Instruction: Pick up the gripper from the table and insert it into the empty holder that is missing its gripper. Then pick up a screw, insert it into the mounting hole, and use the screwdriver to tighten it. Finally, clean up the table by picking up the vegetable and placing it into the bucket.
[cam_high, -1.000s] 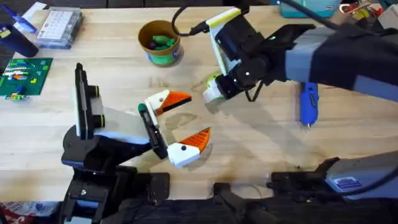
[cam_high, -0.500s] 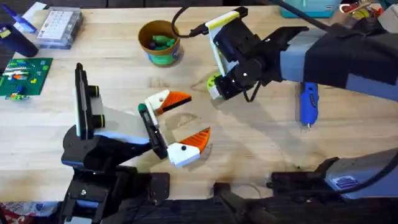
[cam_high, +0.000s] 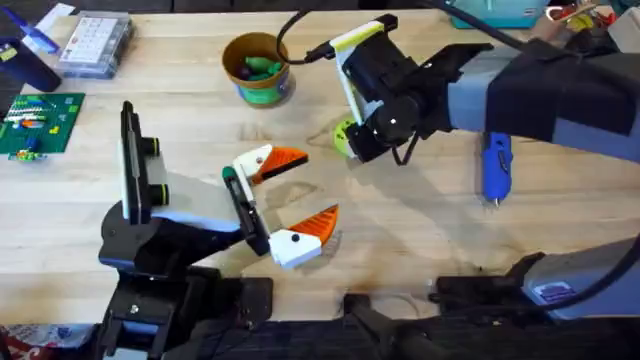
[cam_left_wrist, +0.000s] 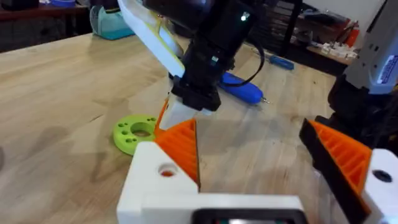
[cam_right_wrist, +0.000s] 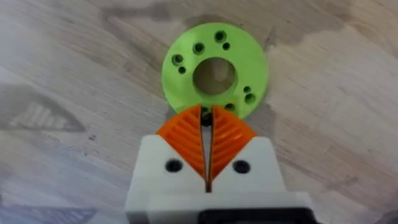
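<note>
Lime-green, the mounting part lay flat just ahead of the right gripper (cam_right_wrist: 208, 127), pads pressed together — screw stage, I judged; next, keep them at its rim, working at the screw hole.

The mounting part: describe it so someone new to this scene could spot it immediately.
On the wooden table, look right of the yellow-rimmed bucket, directly under the right gripper, whose orange pads are shut at its edge. The mounting part lies flat there: a lime-green ring with a round centre hole and small holes on its face, unlike the long blue screwdriver farther right.
</note>
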